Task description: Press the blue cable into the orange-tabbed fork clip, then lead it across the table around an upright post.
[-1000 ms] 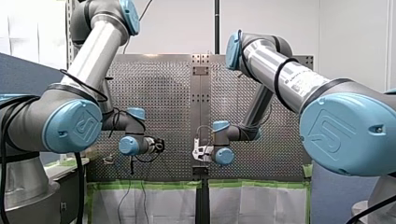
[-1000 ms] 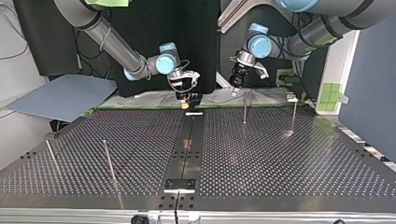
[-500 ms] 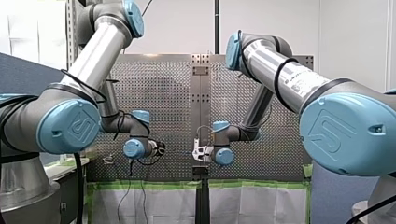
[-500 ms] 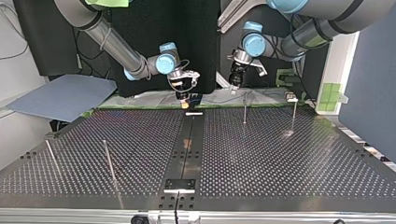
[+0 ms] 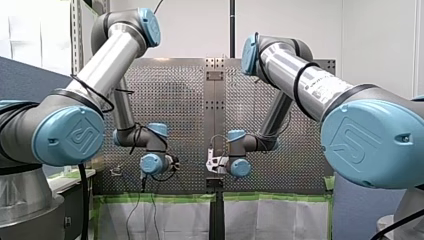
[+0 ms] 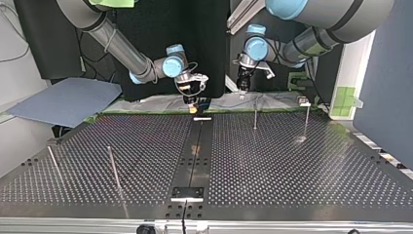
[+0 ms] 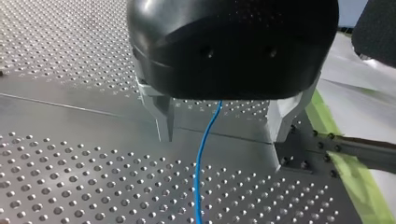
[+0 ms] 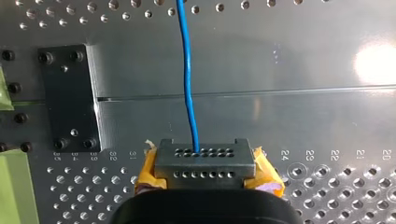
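Right wrist view: the blue cable (image 8: 189,79), thin, glossy and slightly wavy, runs straight out over the table (image 8: 303,116) from my right arm's jaws, which hold a grey block with rows of holes between yellow-orange pads (image 8: 266,175). Left wrist view: it passes midway between my left arm's jaws, metal and set well apart, touching neither.

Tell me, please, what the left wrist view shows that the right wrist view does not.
Only the left wrist view: my left gripper, metal fingers apart either side of the blue cable, and green tape. Only the right wrist view: my right gripper with yellow pads and a black bolted plate. Both: the blue cable over the perforated table.
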Motion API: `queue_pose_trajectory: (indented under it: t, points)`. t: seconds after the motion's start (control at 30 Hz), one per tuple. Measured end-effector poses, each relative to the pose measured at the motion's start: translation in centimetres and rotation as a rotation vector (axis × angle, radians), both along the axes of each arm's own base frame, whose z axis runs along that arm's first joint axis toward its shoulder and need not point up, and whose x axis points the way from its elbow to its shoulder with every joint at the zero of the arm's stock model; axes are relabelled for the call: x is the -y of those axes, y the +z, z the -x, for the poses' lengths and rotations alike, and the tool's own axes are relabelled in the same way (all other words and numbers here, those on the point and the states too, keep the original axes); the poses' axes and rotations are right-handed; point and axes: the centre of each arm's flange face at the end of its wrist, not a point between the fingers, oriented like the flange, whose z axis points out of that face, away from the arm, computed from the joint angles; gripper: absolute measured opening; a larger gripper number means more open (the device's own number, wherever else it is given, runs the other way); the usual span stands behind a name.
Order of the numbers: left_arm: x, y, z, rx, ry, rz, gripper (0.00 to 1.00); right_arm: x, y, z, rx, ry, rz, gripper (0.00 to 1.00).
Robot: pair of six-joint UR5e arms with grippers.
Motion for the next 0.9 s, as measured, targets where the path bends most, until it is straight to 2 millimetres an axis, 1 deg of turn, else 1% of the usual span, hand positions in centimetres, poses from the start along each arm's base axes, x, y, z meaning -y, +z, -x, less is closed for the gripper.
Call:
queue_pose_trajectory:
  t: [0.43,0.57,0.9]
  points:
    - [1.5,1.0,-1.4,0.035,0.072,0.009,1.00,0.0,-0.1,0.0,0.000,0.000,0.000,0.00]
    - [1.6,0.7,-1.9,0.035,0.101,0.007,1.00,0.0,-0.2,0.0,-0.001,0.000,0.000,0.00]
    - [1.4,1.4,-3.6,0.050,0.192,0.006,1.00,-0.1,-0.3,0.0,-0.003,0.001,-0.002,0.00]
